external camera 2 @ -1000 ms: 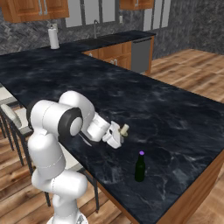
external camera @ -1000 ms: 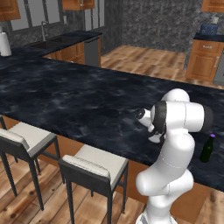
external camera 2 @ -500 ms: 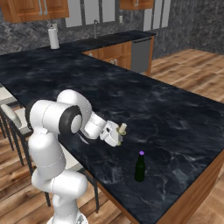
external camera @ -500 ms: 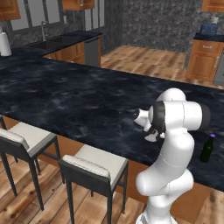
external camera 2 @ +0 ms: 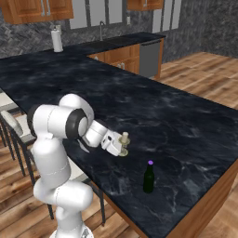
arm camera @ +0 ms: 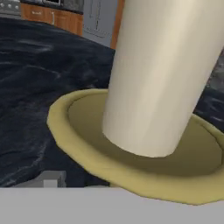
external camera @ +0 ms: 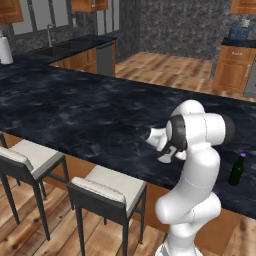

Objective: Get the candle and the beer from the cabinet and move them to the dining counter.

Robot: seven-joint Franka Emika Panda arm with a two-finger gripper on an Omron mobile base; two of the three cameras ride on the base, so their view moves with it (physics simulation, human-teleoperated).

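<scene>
The candle (external camera 2: 124,142), a cream pillar on an olive dish base, is held in my gripper above the black dining counter (external camera 2: 176,121) near its front edge. My gripper (external camera 2: 122,148) is low over the counter. In the hand view the candle (arm camera: 162,74) is very close, its base clear of the counter (arm camera: 26,65), and my grey finger shows along the bottom. The beer (external camera 2: 148,177), a dark green bottle with a purple cap, stands upright a short way to the right of the candle. It also shows past my arm as the beer (external camera: 237,170). Brown wood wall cabinets (external camera 2: 32,9) hang at the back with doors shut.
Two white-cushioned stools (external camera: 110,187) stand along the counter's near side. A paper-towel roll (external camera 2: 56,41) and a sink faucet (external camera 2: 101,30) are on the far kitchen counter. The counter's right end (external camera 2: 228,172) drops off just past the beer.
The hand and the candle have shifted slightly toward my arm's side along the counter. The beer has not moved.
</scene>
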